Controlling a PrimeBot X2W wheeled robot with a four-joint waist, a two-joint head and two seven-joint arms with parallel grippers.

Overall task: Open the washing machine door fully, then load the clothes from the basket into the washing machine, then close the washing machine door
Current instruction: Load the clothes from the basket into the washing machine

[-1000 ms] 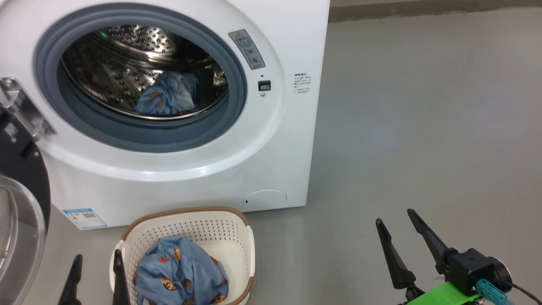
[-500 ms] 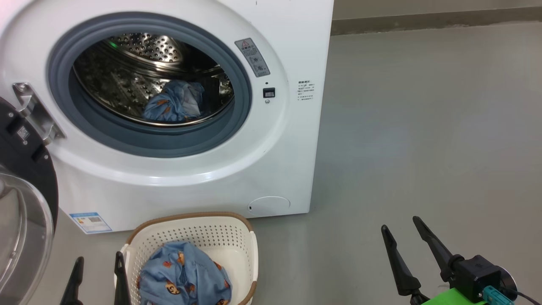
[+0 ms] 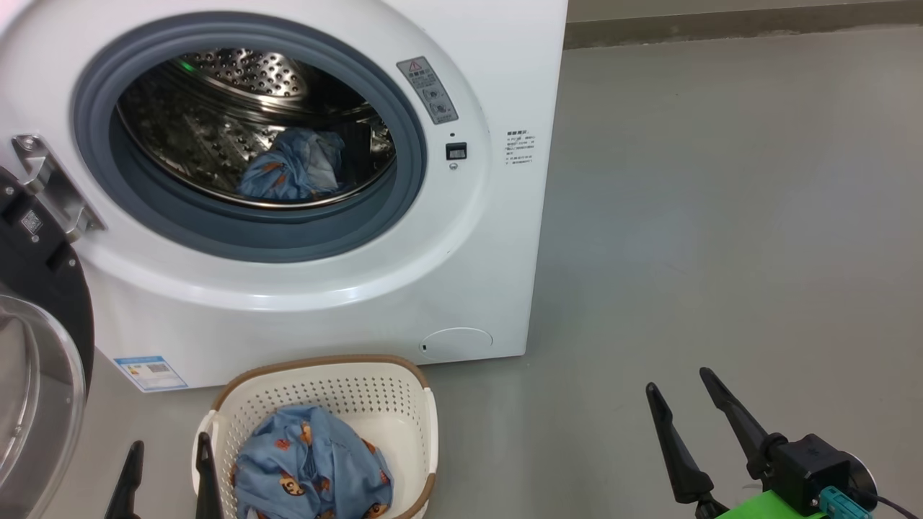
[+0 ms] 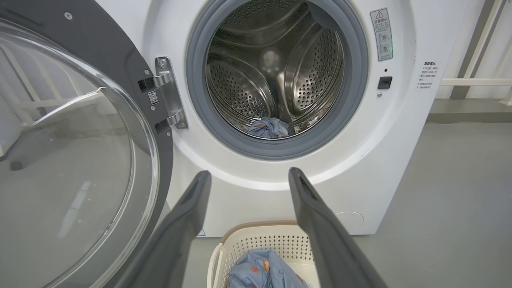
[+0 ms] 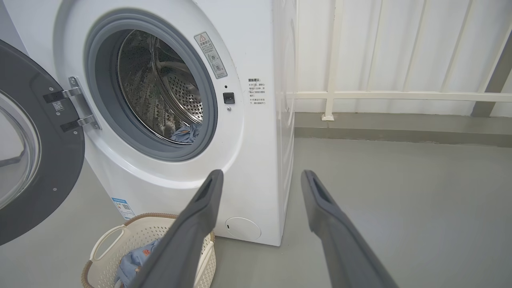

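The washing machine (image 3: 346, 303) stands with its door (image 3: 36, 346) swung wide open to the left, glass bowl facing me. One piece of the light blue clothes (image 3: 292, 173) lies at the bottom of the steel drum. More blue clothes (image 3: 310, 468) sit bunched in the cream basket (image 3: 317, 362) on the floor in front of the machine. My left gripper (image 3: 170, 450) is open and empty, its right finger by the basket's left rim. My right gripper (image 3: 678, 382) is open and empty over bare floor, well right of the basket. The left wrist view looks between the left gripper's (image 4: 249, 173) fingers into the drum.
Grey floor (image 3: 721, 216) stretches to the right of the machine. A white railing (image 5: 380, 96) and a low kerb run along the back wall. The open door (image 4: 72, 160) takes up the space left of the basket (image 5: 108, 240).
The head camera has shifted a little, so the whole picture moved. Clothes, basket and door keep their places; both grippers stay open.
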